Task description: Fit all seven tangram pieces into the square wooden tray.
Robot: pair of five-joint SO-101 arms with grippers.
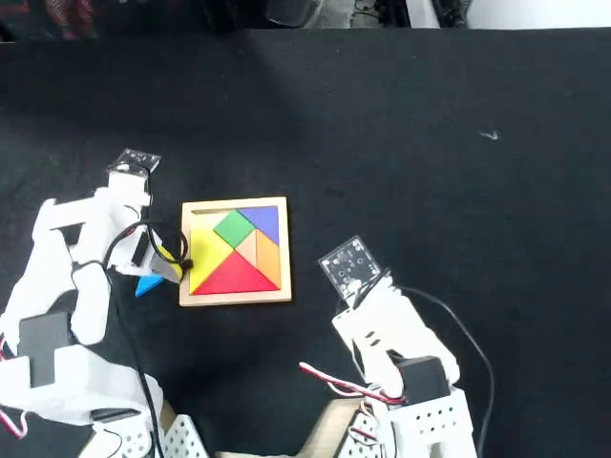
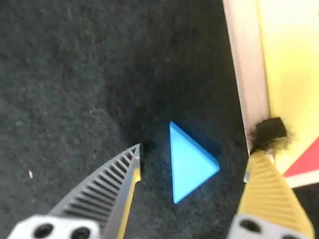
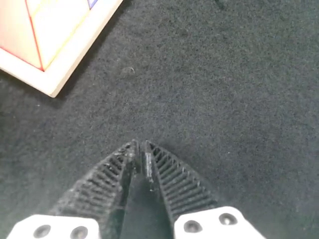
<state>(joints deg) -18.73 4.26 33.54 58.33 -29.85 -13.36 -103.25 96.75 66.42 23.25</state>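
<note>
The square wooden tray (image 1: 235, 299) lies on the black cloth and holds a yellow (image 1: 204, 250), a green (image 1: 232, 227), a dark blue (image 1: 264, 221), a red (image 1: 232, 278), an orange (image 1: 271, 258) and a pale piece. A small light-blue triangle (image 2: 190, 162) lies flat on the cloth just outside the tray's left rim (image 2: 244, 74). My left gripper (image 2: 198, 153) is open and straddles this triangle (image 1: 148, 284), one fingertip close to the rim. My right gripper (image 3: 140, 148) is shut over bare cloth, right of the tray's corner (image 3: 60, 69).
Black cloth covers the whole table, with wide free room beyond and to the right of the tray. Both arm bases (image 1: 401, 401) stand at the near edge.
</note>
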